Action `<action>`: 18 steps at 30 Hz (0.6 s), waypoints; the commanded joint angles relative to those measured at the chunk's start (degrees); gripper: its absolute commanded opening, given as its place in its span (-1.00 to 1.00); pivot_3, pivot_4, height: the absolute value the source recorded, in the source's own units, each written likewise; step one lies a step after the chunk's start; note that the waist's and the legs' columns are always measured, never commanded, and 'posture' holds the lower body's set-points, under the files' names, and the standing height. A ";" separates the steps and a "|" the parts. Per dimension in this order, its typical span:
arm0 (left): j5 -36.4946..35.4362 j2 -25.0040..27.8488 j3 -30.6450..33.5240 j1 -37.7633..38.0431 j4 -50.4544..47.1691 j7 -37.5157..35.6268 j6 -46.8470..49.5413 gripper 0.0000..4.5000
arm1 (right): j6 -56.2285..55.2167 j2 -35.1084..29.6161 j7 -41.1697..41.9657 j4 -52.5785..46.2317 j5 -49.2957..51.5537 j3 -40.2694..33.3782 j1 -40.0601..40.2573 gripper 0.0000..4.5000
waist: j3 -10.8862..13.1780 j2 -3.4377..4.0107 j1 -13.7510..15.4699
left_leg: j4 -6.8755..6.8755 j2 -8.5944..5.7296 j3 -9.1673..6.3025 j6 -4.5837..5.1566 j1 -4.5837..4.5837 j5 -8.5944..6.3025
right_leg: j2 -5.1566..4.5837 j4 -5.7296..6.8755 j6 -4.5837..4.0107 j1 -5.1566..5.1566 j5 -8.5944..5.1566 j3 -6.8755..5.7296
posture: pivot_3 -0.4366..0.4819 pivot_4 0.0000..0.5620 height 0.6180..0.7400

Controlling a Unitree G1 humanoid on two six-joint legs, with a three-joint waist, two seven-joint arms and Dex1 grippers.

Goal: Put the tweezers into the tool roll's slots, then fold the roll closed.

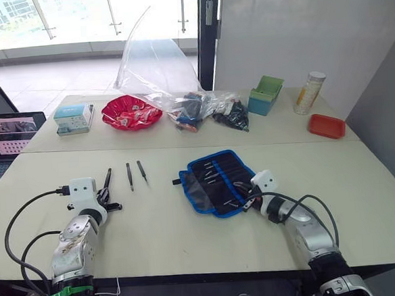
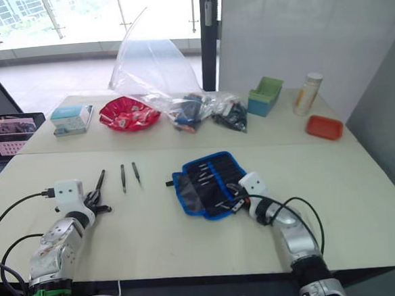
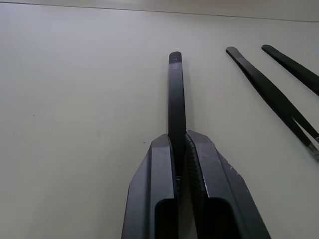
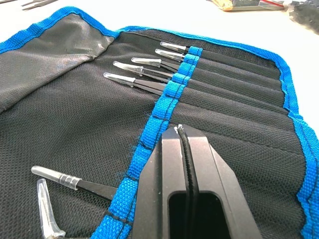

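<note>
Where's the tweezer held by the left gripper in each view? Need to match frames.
Left eye view: the held tweezer is on the left, angled up from the left gripper.
Right eye view: same spot, left of the two loose tweezers.
Left wrist view: center, clamped between the fingers.
Right wrist view: tool roll with the right gripper shut over it.
Shared landmark: the two loose tweezers beside it.

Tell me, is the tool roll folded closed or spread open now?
Spread open. The tool roll lies flat on the table, black inner face up, with tweezers in its slots.
</note>
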 commanded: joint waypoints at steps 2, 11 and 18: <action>-0.96 2.99 -1.87 -3.79 -2.59 -6.20 -6.40 -0.99 | 1.97 -0.22 -0.98 0.14 -1.04 0.18 2.44 -1.00 | 0.01 -0.01 0.18 | -0.01 0.01 -0.01 0.00 -0.04 0.00 | 0.00 -0.03 0.00 -0.02 0.00 -0.01 | -0.05 -0.47 0.98; 3.78 9.23 -19.54 -13.32 0.45 -28.46 -15.16 -0.99 | 2.81 0.23 -3.88 -3.90 -0.81 -0.55 5.82 -1.00 | 0.01 0.03 0.33 | -0.03 -0.01 -0.05 -0.01 -0.36 0.00 | 0.00 -0.49 0.08 -0.07 0.05 -0.07 | -0.05 -0.47 0.98; 6.24 10.37 -28.72 -20.67 5.70 -40.65 -14.75 -0.99 | 3.83 0.20 -4.41 -7.33 0.17 -0.82 8.04 -1.00 | 0.06 0.12 0.47 | -0.06 0.00 -0.10 0.00 -0.49 0.00 | 0.03 -0.49 0.09 -0.18 0.05 -0.08 | -0.05 -0.47 0.98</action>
